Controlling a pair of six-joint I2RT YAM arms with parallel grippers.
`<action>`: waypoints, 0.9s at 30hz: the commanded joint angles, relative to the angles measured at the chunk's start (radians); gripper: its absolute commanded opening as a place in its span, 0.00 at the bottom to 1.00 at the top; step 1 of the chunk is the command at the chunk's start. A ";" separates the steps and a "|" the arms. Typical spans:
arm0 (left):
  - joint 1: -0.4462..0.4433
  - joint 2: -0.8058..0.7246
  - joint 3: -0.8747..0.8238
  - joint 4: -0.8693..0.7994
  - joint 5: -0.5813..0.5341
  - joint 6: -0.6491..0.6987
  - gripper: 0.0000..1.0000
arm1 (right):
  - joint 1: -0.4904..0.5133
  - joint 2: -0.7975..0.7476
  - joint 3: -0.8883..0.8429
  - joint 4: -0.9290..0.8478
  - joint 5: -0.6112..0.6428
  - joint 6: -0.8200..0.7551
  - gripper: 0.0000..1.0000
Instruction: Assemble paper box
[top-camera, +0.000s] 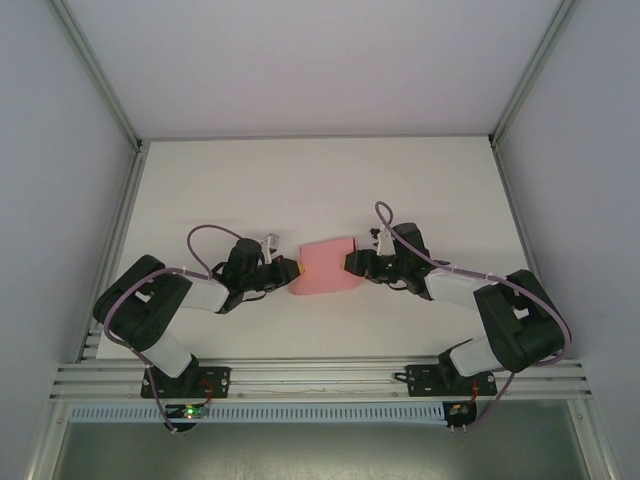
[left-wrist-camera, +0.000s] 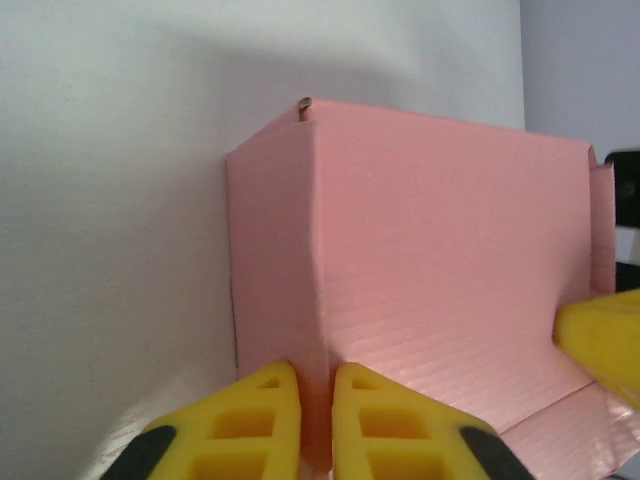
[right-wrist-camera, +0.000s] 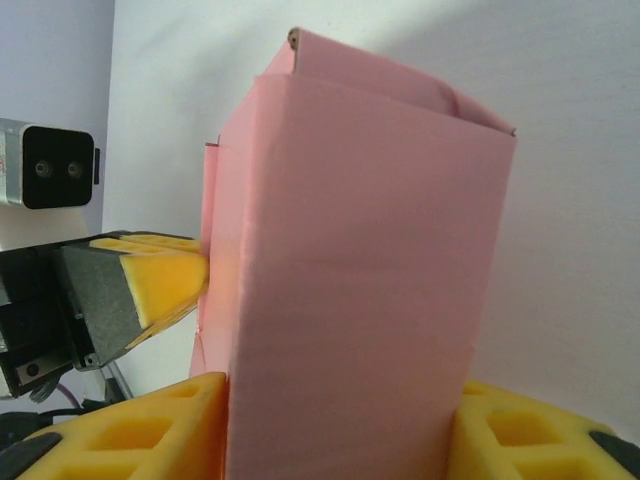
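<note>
Since thin card springs back unless it is held from two sides, the paper box (top-camera: 325, 268) lies between both grippers, just below the middle of the overhead frame, on the white table (top-camera: 300, 180). Boxes: one, pink, already raised into a rectangular body. The end at the top of the right wrist frame looks not fully closed, with a flap leaning inward. Left gripper (top-camera: 290, 272): one, at the box's left edge. Its two yellow fingers (left-wrist-camera: 265, 425), at the bottom of the left wrist frame, are almost pressed together and pinch a thin fold of card at a corner, probably to anchor that wall. Right gripper (top-camera: 352, 262): one, at the box's right edge. Its two fingers (right-wrist-camera: 150, 435) stand apart at the bottom of the right wrist frame, one against each side face with the body between them, probably to keep the shape square. Fingers in all: four. Arms: two, angled inward from the lower corners of the overhead frame. Loose parts on the table: none seen.
</note>
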 joint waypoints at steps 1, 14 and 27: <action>0.000 -0.067 0.034 -0.079 0.011 0.120 0.33 | 0.002 -0.028 -0.007 0.076 -0.052 0.019 0.46; -0.146 -0.306 0.357 -0.607 -0.205 0.912 1.00 | -0.067 -0.094 0.042 -0.093 -0.038 0.099 0.44; -0.345 -0.262 0.328 -0.706 -0.504 1.664 1.00 | -0.188 -0.019 0.129 -0.190 -0.241 0.299 0.43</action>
